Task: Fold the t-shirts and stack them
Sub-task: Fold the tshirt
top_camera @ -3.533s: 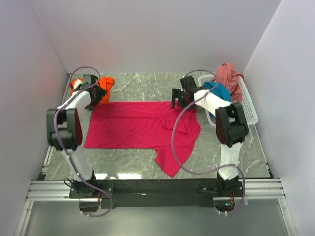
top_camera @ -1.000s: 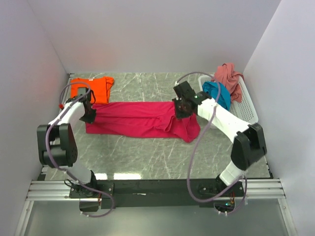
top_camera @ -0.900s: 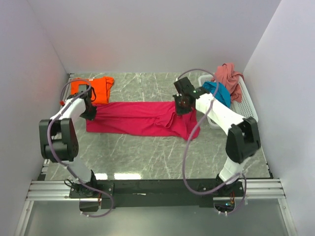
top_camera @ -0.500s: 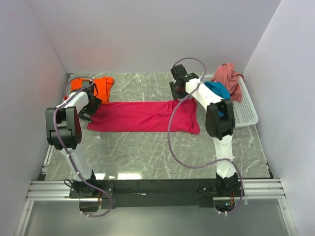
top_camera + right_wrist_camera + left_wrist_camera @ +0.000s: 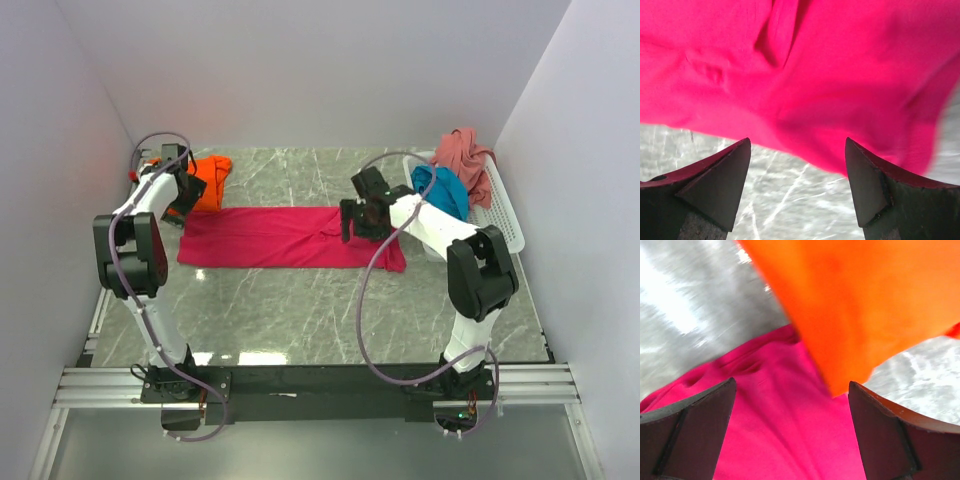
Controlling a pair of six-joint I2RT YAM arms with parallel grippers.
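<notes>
The magenta-red t-shirt [image 5: 285, 236] lies folded into a long flat strip across the middle of the table; it also fills the left wrist view [image 5: 785, 440] and the right wrist view [image 5: 840, 65]. The bright orange t-shirt [image 5: 208, 178] lies at the back left, overlapping the strip's left end [image 5: 865, 305]. The teal blue t-shirt [image 5: 440, 190] and the dusty pink t-shirt [image 5: 462, 150] sit in the basket. My left gripper [image 5: 178, 200] is open and empty above the strip's left end. My right gripper [image 5: 352, 222] is open and empty above its right part.
A white mesh basket [image 5: 500, 215] stands at the back right against the wall. Bare grey marble table [image 5: 330, 310] lies in front of the strip. White walls close in the left, back and right sides.
The magenta-red t-shirt went from spread out to a folded narrow strip. The left gripper is about where it was, by the orange shirt; the right let go of the magenta-red t-shirt, lifted and came forward over the strip.
</notes>
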